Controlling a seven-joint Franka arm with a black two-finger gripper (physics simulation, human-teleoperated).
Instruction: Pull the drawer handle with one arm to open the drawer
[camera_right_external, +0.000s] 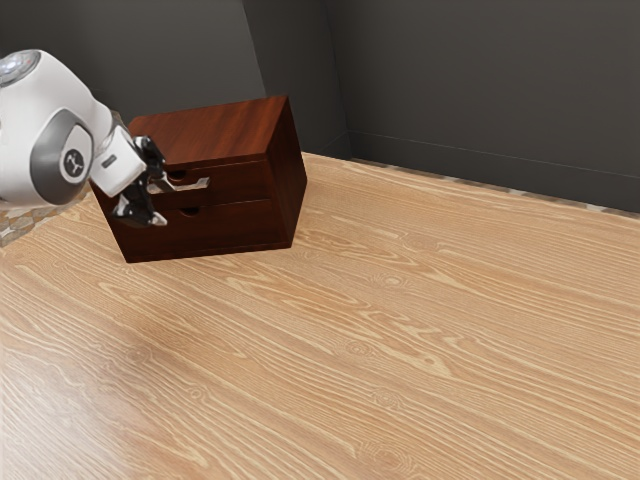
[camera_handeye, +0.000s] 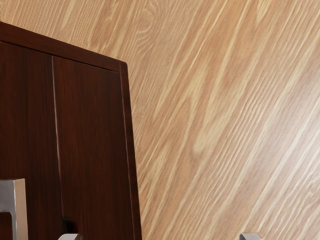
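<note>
Exterior view | light wood-grain table (camera_right_external: 400, 330) | dark grey walls (camera_right_external: 480, 70) | brown cabinet (camera_right_external: 235, 130)

Cabinet (camera_right_external: 215, 130): there was one.
Drawers (camera_right_external: 235, 182): there were two.
Arm (camera_right_external: 45, 130): was one.
Gripper (camera_right_external: 158, 186): was one.
Table (camera_right_external: 400, 350): was one.

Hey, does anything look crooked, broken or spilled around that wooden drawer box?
Nothing stands out. The drawer box stands upright on the table with no visible damage, and its upper drawer front looks flush and level. The open claw is at the upper handle, and nothing is spilled.
</note>
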